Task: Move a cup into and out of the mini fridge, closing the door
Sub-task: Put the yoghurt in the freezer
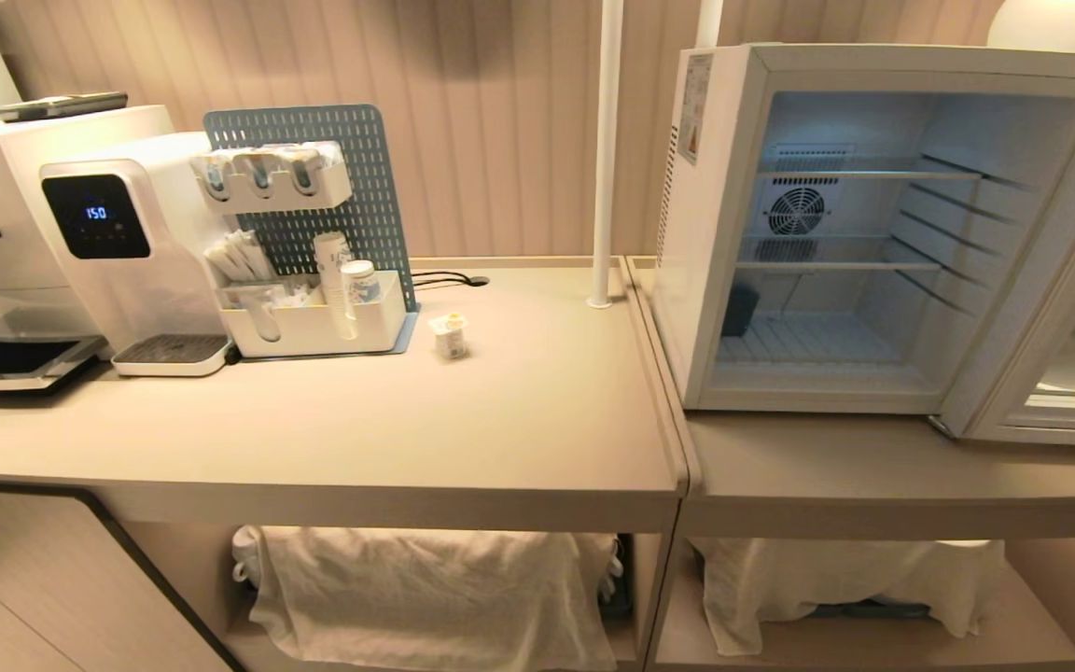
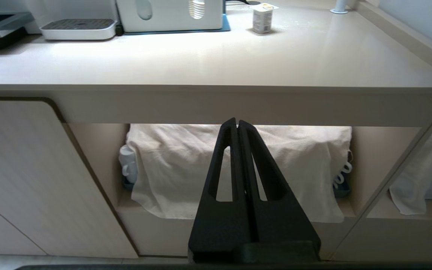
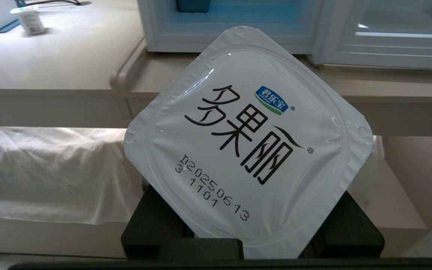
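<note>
The right end effector (image 3: 251, 225) held a foil-lidded cup (image 3: 249, 138) below the table (image 3: 388, 82); left end effector (image 2: 237, 125) was closed, empty.

- One mini fridge (image 1: 715, 233), with one door (image 1: 1051, 308) swung open.
- Two clear shelves (image 1: 859, 175) inside it, and one round rear fan (image 1: 796, 211).
- Two sealed cups: one cup on the table (image 1: 451, 335), one foil-lidded cup (image 3: 249, 142) in the right tool.
- Two tools: left tool (image 2: 237, 125) and right tool (image 3: 253, 236).
- Two tables (image 1: 537, 420) side by side.
- One water dispenser (image 1: 118, 233).
- One blue pegboard (image 1: 351, 187).
- Two white cloths (image 1: 435, 588) on the lower shelves.
- Two white poles (image 1: 607, 149).
</note>
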